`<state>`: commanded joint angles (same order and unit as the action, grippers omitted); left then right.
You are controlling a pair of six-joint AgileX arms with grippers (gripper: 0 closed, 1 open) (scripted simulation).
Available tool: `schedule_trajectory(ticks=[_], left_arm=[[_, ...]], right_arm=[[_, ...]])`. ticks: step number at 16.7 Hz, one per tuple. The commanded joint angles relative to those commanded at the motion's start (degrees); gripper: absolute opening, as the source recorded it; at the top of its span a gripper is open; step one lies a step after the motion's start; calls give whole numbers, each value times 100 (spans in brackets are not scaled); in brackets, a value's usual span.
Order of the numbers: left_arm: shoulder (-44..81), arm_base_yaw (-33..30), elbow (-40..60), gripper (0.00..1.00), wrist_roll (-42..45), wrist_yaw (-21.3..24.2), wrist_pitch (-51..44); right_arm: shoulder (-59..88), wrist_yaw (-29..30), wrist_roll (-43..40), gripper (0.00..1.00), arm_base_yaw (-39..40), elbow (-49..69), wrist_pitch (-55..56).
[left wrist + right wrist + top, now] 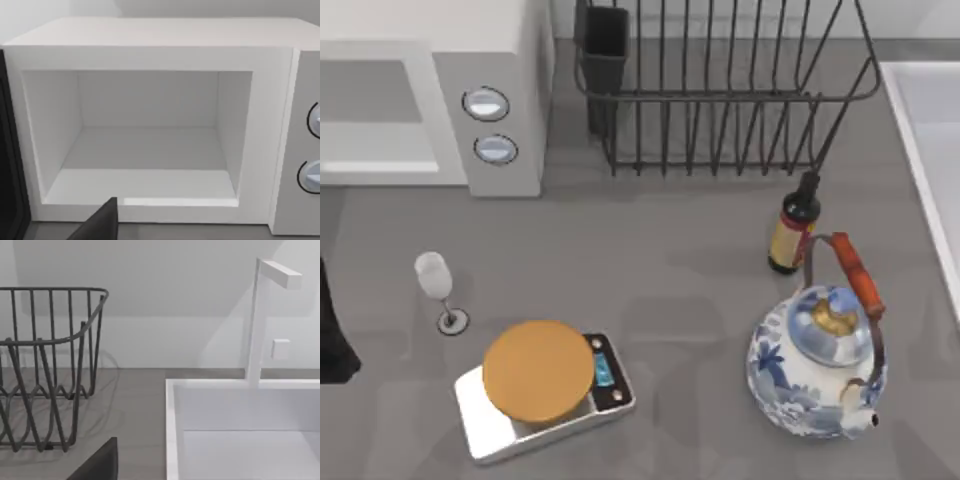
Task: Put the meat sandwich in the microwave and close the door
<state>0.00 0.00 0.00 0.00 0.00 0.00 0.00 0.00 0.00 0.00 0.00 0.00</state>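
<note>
The microwave stands open at the table's far left corner — its white cavity is bare, and the door is a dark edge beside it. Left of the kitchen scale sits a wine glass; right of it, a porcelain teapot. Whether either gripper is spread or closed, I cannot tell.

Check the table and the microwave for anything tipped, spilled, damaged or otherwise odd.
Nothing is tipped or spilled. The wine glass, bottle and teapot stand upright, and the scale sits flat. One oddity: the microwave stands open with a bare cavity, and the sandwich sits on the kitchen scale.
</note>
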Motion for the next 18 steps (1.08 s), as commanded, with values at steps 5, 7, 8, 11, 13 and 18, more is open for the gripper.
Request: schedule_trajectory(ticks=[5, 7, 8, 11, 13, 18], left_arm=[[349, 87, 294, 100, 187, -15, -222], [882, 200, 719, 100, 449, -25, -538], [1234, 266, 983, 100, 612, -27, -738], [2618, 491, 1923, 100, 1198, -22, -1462], [3760, 660, 2629, 100, 1639, -15, -2017], [6436, 1106, 4428, 100, 2776, 0, -3465]], right_arm=[[0, 0, 0, 100, 0, 0, 0], [0, 0, 0, 100, 0, 0, 0], [0, 0, 0, 100, 0, 0, 0], [0, 0, 0, 100, 0, 0, 0], [0, 0, 0, 100, 0, 0, 0], [0, 0, 0, 100, 0, 0, 0]])
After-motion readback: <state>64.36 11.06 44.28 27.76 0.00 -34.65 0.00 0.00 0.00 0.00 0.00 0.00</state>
